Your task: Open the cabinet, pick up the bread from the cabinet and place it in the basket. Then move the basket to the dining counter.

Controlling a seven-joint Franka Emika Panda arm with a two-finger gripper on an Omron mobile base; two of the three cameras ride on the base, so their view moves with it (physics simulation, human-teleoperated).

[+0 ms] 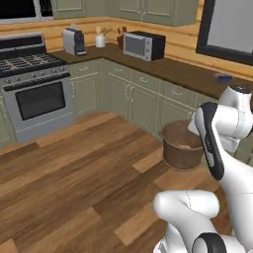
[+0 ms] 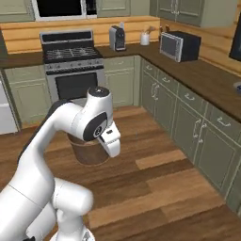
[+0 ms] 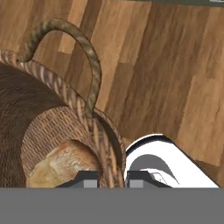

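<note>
The gripper (image 3: 111, 177) is clenched on the basket (image 3: 52, 118) rim at the hand view's bottom centre. That view alone reveals the bread (image 3: 61, 164) inside; from the left base view the basket (image 1: 180, 146), right of centre, hangs above the wooden floor (image 1: 74, 183).

Wood-plank floor (image 3: 166, 65) directly beneath the hand. Beyond it, grey-green cabinets (image 1: 133, 96) under a dark worktop (image 1: 173, 69), with steel stove (image 1: 34, 84), coffee machine (image 1: 74, 41), microwave (image 1: 143, 45). Pine-plank wall (image 2: 28, 35) behind, dark window (image 2: 61, 7) above.
</note>
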